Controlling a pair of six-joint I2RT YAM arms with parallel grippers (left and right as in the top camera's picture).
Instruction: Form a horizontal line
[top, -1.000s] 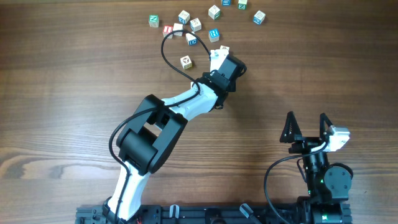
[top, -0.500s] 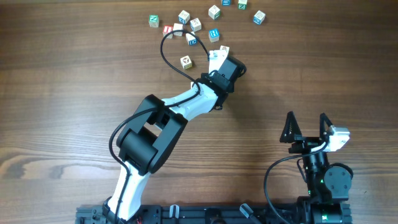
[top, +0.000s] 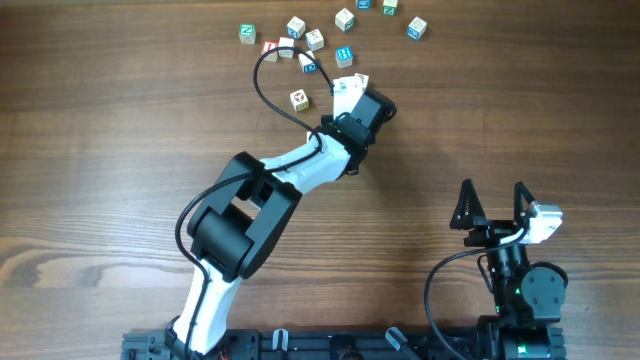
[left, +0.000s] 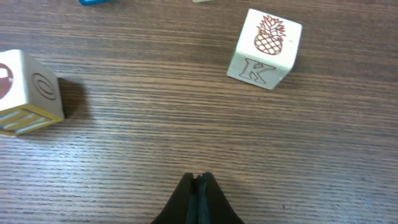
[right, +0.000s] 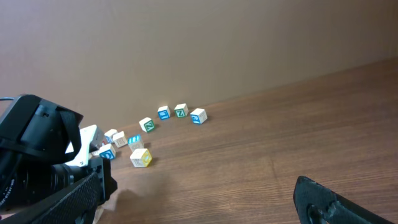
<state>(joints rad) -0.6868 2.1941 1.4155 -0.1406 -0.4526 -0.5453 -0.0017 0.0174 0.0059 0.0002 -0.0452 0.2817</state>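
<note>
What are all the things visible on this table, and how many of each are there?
letter cubes: about twelve, pale wood with green, blue, red or brown marks, scattered at the far side, not in a line
pineapple cube: one of them, white, marked K, ahead of the left pincer
table: one, brown wood
cables: two, black, one looped beside each arm
left pincer: one, black, shut, empty, near the cubes
right pincer: one, black, open, empty, near side
</note>
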